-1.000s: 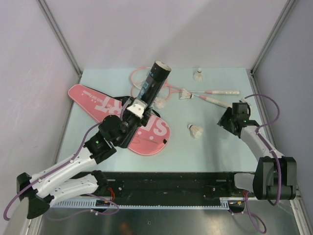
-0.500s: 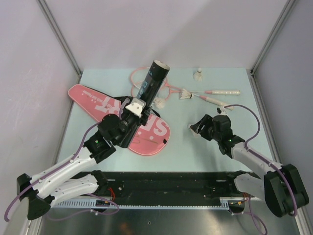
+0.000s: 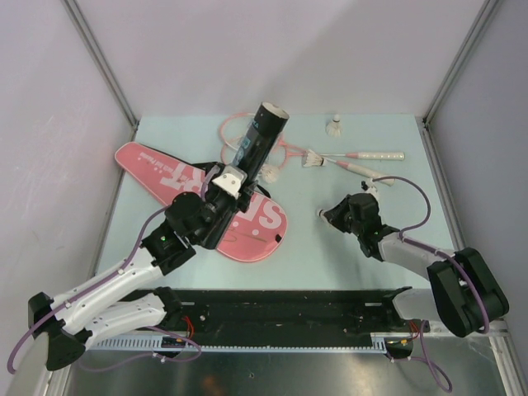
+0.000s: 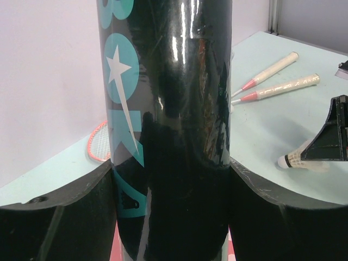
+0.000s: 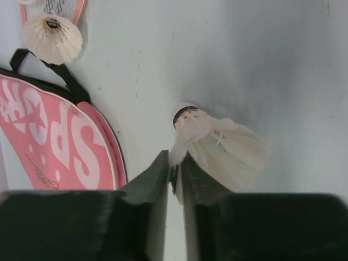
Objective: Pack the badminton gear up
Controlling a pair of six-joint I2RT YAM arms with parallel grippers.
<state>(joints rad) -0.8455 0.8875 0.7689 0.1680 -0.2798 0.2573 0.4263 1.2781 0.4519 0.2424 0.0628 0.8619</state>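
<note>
left jaws holding tube (image 3: pixel 260 140), right jaws shuttlecock (image 5: pixel 217 144)

Top cam looks down on whole table (image 3: pixel 173 132); wrist cams v. close; both prob. share one shuttlecock (image 5: pixel 217 147).

Bare table (image 3: pixel 305 260) near front centre; rackets (image 3: pixel 379 155), raised tube (image 3: pixel 261 136) block far side.

table (image 3: pixel 322 256) lying pale green, matte | white walls (image 3: pixel 280 49) rising behind and beside table | metal posts (image 3: pixel 103 70) slanting up from table's far corners | soft light falling evenly
</note>
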